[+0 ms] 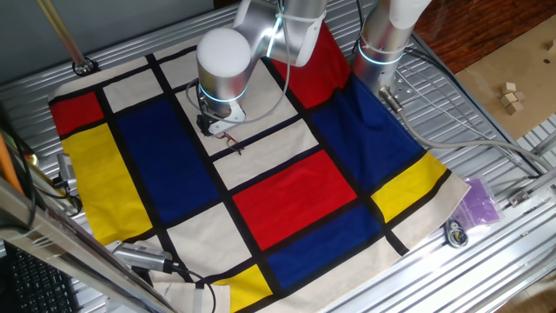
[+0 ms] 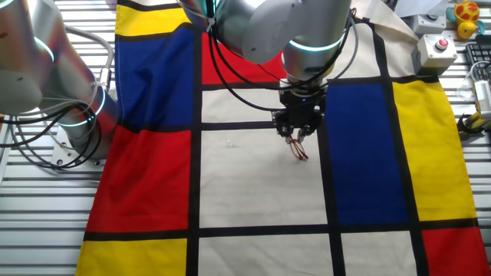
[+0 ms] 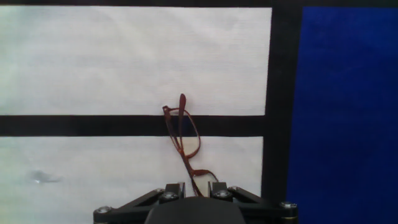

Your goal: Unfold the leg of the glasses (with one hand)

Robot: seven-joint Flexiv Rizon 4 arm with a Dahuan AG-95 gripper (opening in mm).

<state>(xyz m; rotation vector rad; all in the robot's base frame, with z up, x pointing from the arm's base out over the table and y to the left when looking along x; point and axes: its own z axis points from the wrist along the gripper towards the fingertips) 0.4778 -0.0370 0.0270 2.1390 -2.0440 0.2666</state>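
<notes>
The glasses [image 3: 185, 140] are being held at one end by the nearly closed gripper [image 3: 194, 186], just beside the cloth's black stripe [image 3: 81, 125]. The leg [image 3: 181, 118] is best being swung outward slowly, without twisting the frame.

A slatted metal bench [image 1: 486, 104] carries a large cloth [image 1: 295, 191] of red, blue, yellow and cream squares divided by black bands, spread nearly flat and covering most of the surface. On the bare slats beside the cloth lie a purple bag [image 1: 479, 202], a small round metal object [image 1: 456, 233], and a grey box with a red button [image 2: 435, 50].
</notes>
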